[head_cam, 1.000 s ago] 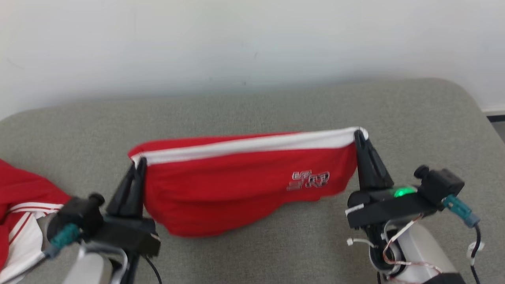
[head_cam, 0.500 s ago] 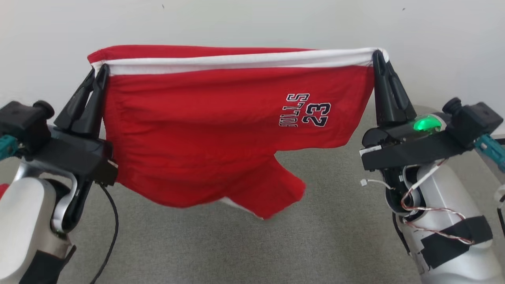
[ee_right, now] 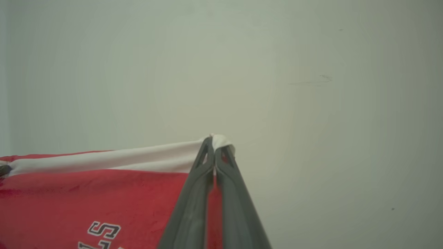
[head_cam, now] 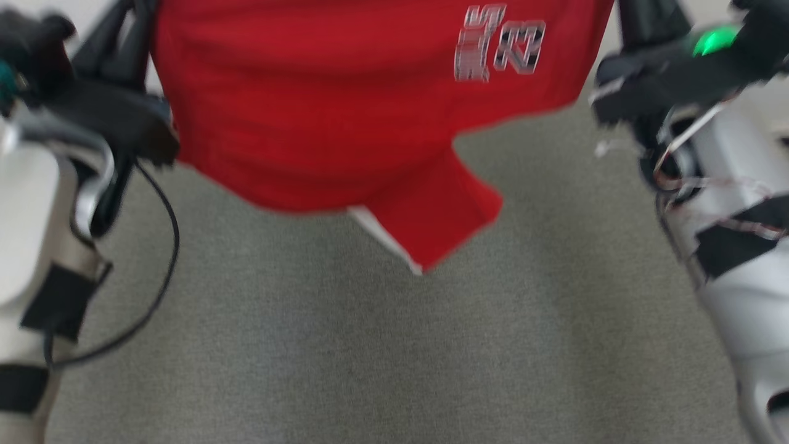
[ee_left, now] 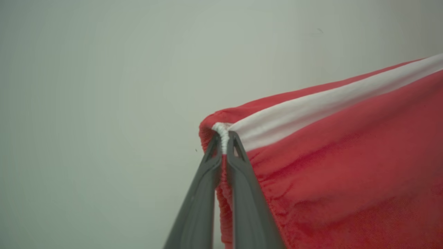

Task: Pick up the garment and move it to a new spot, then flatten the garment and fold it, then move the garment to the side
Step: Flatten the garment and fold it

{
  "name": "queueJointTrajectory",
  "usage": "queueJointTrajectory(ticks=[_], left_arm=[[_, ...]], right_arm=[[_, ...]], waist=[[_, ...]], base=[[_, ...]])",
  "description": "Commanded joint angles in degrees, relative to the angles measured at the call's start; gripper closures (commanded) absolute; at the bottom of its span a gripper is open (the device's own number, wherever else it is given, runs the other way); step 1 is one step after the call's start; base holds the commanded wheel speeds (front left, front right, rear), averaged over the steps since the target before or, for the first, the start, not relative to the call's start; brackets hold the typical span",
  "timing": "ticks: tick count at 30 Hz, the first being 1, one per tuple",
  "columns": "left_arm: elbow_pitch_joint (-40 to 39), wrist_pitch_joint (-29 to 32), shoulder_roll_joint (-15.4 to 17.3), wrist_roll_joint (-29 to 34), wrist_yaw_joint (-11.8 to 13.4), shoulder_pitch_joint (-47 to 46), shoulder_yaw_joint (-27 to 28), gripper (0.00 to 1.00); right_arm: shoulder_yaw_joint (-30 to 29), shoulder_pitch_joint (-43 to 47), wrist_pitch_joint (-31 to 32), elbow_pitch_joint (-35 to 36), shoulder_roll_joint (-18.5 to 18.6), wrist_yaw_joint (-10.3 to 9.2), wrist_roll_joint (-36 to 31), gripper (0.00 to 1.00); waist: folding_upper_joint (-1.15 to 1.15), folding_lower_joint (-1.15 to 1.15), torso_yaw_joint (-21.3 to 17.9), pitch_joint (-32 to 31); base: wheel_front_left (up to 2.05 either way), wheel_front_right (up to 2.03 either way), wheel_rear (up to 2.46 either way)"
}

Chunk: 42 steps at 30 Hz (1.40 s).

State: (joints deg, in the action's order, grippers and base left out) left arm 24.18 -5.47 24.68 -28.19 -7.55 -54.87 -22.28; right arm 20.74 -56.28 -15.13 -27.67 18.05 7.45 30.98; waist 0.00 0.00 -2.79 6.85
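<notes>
The garment [head_cam: 345, 111] is a pair of red shorts with a white side stripe and a dark number print, hanging in the air between my two arms above the grey surface [head_cam: 370, 345]. My left gripper [ee_left: 224, 138] is shut on the waist end of the white side stripe. My right gripper [ee_right: 214, 140] is shut on the other end of the stripe [ee_right: 121, 159]. In the head view the fingertips are cut off by the top edge, and a loose leg corner [head_cam: 431, 228] dangles lowest. The head view is blurred.
A plain pale wall [ee_left: 104, 86] stands behind the held garment. My pale forearms [head_cam: 37, 203] flank the grey surface on both sides, with a dark cable [head_cam: 166, 246] looping down from the left one.
Both grippers have risen with the garment, lifting it from the grey surface until its white side stripe leaves the top of the head view. The head camera has also shifted.
</notes>
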Motion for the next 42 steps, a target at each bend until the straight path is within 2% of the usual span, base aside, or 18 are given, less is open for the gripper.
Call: queueJointTrajectory(ticks=[1, 3, 4, 11, 16, 19, 26, 28, 29, 33, 42], left_arm=[[1.7, -0.9, -0.7, 0.9, 0.5, -5.2, 0.3, 1.0], [4.2, -2.5, -1.4, 2.9, 0.4, -11.1, -0.3, 1.0], [4.2, -2.5, -1.4, 2.9, 0.4, -11.1, -0.3, 1.0], [11.5, -8.1, -3.0, 8.7, 0.5, -28.2, -2.3, 1.0], [15.0, -9.7, -4.8, 6.3, 0.3, -29.6, -0.5, 1.0], [14.8, -9.7, -5.9, 4.9, 0.2, -25.1, 0.4, 1.0], [10.6, -9.7, -8.2, 2.7, 0.1, -5.8, 1.1, 1.0], [9.0, -9.8, -9.4, 2.2, 0.1, 0.6, 2.3, 1.0], [7.3, -9.8, -11.0, 1.8, 0.1, 6.5, 3.5, 1.0], [5.2, -9.8, -13.0, 1.3, 0.1, 16.8, 5.4, 1.0], [2.8, -9.8, -14.9, -0.7, 0.1, 35.1, 7.9, 1.0]], right_arm=[[-0.9, -4.7, 0.0, -1.3, 1.0, 0.08, -1.2, 1.0], [-2.7, -10.0, 0.0, -3.6, 1.7, 0.06, -2.5, 1.0], [-2.7, -10.0, 0.0, -3.6, 1.7, 0.06, -2.5, 1.0], [-6.1, -24.1, 0.0, -7.5, 3.6, 0.06, -9.3, 1.0], [-5.3, -25.2, 0.0, -8.9, 2.6, -0.01, -9.7, 1.0], [-3.6, -21.0, 0.0, -7.6, 2.2, -0.01, -8.8, 1.0], [-0.7, -4.3, 0.0, 4.1, 2.4, -0.01, -5.5, 1.0], [-1.3, 1.5, 0.0, 7.1, 2.3, -0.01, -4.6, 1.0], [-2.3, 7.8, 0.0, 9.5, 2.1, -0.01, -3.8, 1.0], [-4.1, 19.2, 0.0, 12.1, 0.9, -0.01, -2.6, 1.0], [-5.8, 37.8, 0.0, 12.3, -1.8, -0.01, -3.0, 1.0]], waist=[[0.0, 0.0, -0.1, 12.6], [0.0, 0.0, -0.1, 15.6], [0.0, 0.0, -0.1, 15.6], [0.0, 0.0, 0.2, 20.9], [0.0, 0.0, -0.5, 22.7], [0.0, 0.0, -1.0, 23.4], [0.0, 0.0, -1.7, 22.6], [0.0, 0.0, -1.9, 21.1], [0.0, 0.0, -1.6, 19.4], [0.0, 0.0, -1.5, 14.8], [0.0, 0.0, -2.0, 4.0]], base=[[0.0, 0.0, 0.0], [0.0, 0.0, 0.0], [0.0, 0.0, 0.0], [0.0, 0.0, 0.0], [0.0, 0.0, 0.0], [0.0, 0.0, 0.0], [0.0, 0.0, 0.0], [0.0, 0.0, 0.0], [0.0, 0.0, 0.0], [0.0, 0.0, 0.0], [0.0, 0.0, 0.0]])
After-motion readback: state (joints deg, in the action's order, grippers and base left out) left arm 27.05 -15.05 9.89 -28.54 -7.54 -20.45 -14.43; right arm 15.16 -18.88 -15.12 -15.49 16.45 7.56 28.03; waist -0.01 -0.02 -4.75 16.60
